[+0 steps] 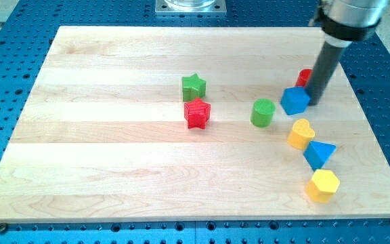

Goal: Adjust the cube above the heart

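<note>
So we're looking at a pale wooden board (114, 169) lying on a blue perforated metal table (5, 41), with a bit of grey metal base (189, 6) peeking in at 12 o'clock. Not much of the room is showing beyond that.

The blue cube (294, 100) is sitting over at the board's 3 o'clock side, and the yellow heart (301, 133) is lying just below it, at about 6 o'clock from the cube, close but not touching. We've got no gripper here, just the dark rod, so there's nothing opening or closing; my tip (313, 103) is resting right against the cube's 3 o'clock edge. A red block (305, 76) is hiding mostly behind the rod at the cube's 1 o'clock, shape hard to tell.

Other stuff hanging around: a green cylinder (263, 112) near the cube's 8 o'clock, a blue triangular block (319, 154) just at the heart's 5 o'clock, and a yellow hexagon-ish block (323, 185) below that. Farther out toward 9 o'clock, a green star (193, 87) and a red star (197, 113) are sitting touching each other, well apart from the cube.
</note>
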{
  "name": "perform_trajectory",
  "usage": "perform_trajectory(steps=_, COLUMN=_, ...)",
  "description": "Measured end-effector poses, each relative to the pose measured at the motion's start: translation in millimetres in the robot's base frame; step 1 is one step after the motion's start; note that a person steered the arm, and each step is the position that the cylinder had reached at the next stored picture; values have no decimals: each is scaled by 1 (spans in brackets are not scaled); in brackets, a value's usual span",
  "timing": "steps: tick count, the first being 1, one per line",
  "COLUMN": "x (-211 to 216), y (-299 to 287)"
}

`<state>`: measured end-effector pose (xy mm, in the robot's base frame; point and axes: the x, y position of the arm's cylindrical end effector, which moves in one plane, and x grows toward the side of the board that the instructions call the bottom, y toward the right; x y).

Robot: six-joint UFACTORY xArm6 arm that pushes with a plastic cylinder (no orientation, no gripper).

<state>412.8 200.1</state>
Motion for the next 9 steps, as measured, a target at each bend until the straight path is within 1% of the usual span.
perform_trajectory(steps=1, x=-33, y=9)
perform_trajectory(steps=2, x=-53, y=-49)
perform_trajectory(steps=3, x=-14, y=-59)
perform_trajectory(steps=4, x=17, y=-22)
perform_trajectory(steps=5, x=-3, y=-6)
perform_trajectory(steps=6, x=31, y=76)
perform_trajectory(steps=7, x=85, y=44)
perform_trajectory(steps=9, x=50, y=34)
